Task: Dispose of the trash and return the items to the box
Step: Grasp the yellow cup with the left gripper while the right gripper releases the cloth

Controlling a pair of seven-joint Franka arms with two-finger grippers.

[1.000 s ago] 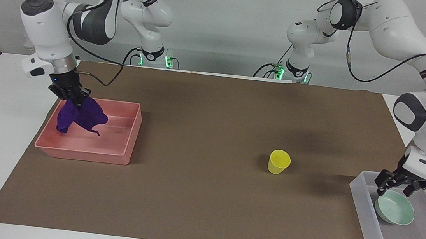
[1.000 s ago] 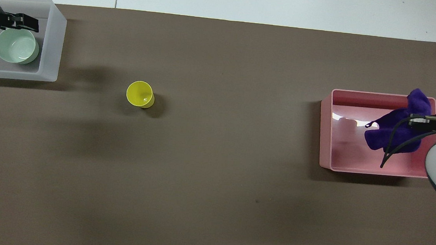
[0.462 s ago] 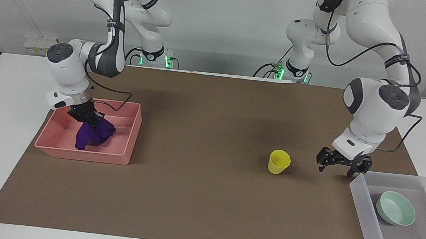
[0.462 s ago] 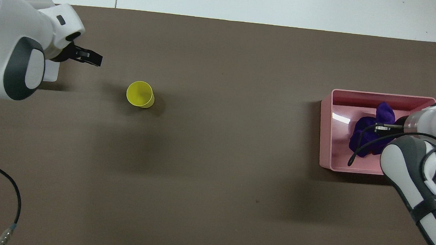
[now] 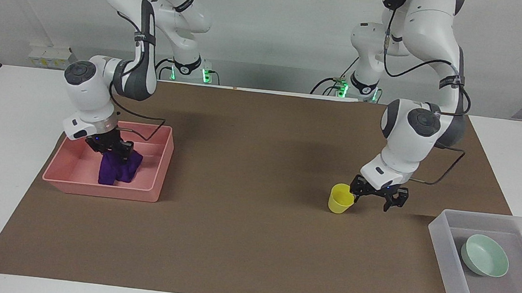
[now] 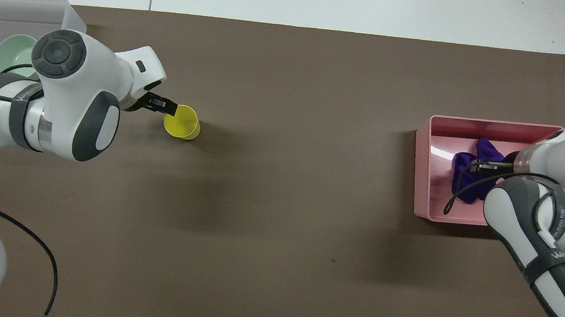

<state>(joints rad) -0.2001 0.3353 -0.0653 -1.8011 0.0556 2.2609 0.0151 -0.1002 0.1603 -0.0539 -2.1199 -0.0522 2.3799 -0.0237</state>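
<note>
The purple cloth (image 5: 117,169) lies bunched on the floor of the pink tray (image 5: 99,190) at the right arm's end. My right gripper (image 5: 112,148) is down in the tray, half open at the top of the cloth; both also show in the overhead view, cloth (image 6: 464,169) and gripper (image 6: 483,166). The yellow cup (image 5: 341,199) stands upright on the brown mat. My left gripper (image 5: 377,199) is open, low beside the cup, one finger at its rim (image 6: 180,120). The mint-green bowl (image 5: 485,255) sits in the clear box (image 5: 444,257) at the left arm's end.
A brown mat (image 5: 242,240) covers the table, bare between the cup and the pink tray. White tabletop borders the mat. The clear box (image 6: 22,7) lies partly under the left arm in the overhead view.
My left gripper left the bowl in the box and moved across to the yellow cup. My right gripper lowered the purple cloth from above the pink tray onto its floor.
</note>
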